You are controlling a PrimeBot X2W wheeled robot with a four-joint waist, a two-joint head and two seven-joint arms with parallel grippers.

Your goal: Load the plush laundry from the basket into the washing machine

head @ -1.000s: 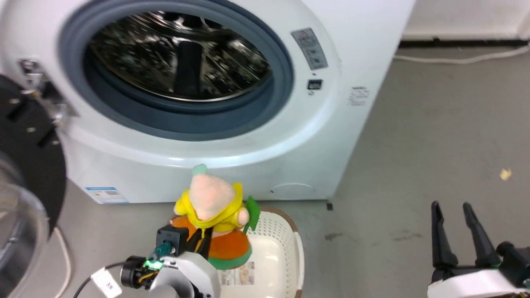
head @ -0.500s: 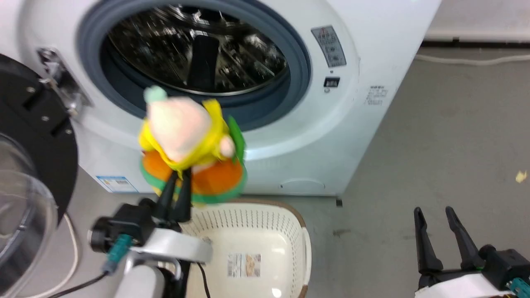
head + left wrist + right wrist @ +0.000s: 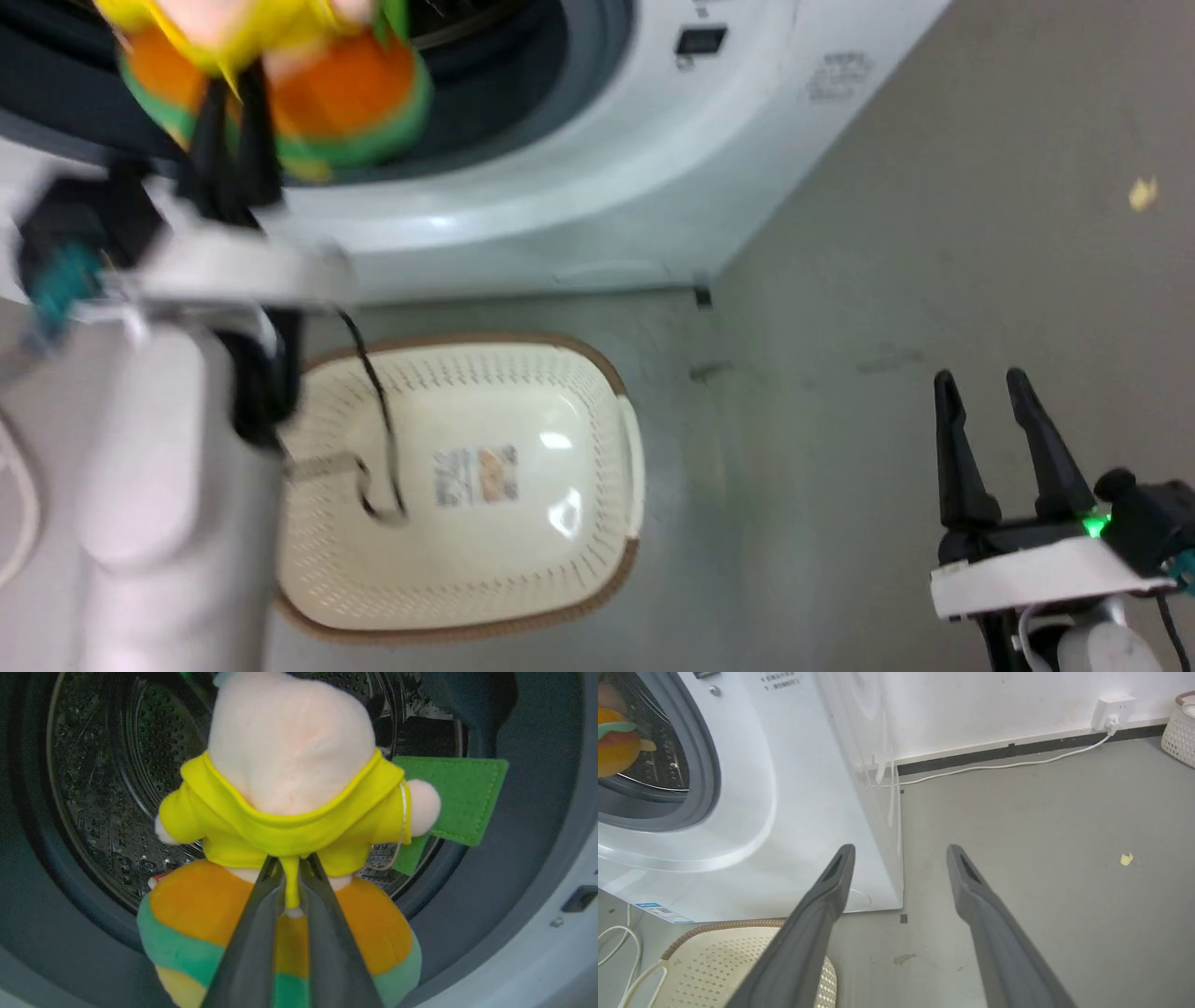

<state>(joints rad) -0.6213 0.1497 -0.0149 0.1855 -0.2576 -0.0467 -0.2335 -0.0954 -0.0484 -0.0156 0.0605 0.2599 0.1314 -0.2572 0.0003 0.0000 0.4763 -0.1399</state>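
The toy (image 3: 289, 760) looks soft and light; the left gripper (image 3: 289, 864) pinches just its yellow hem at the washer (image 3: 523, 872) mouth, while the right gripper (image 3: 900, 851) gapes empty.

Grey floor (image 3: 1064, 812) (one yellow scrap (image 3: 1126, 859) on it), white wall (image 3: 971, 704) far back, socket (image 3: 1113, 707) with a white cable (image 3: 994, 766).

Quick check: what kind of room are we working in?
Likely a plain laundry or utility room, perhaps a test space: a white front-loading washing machine, a cream laundry basket on the grey floor, and a wall socket with a white cable.
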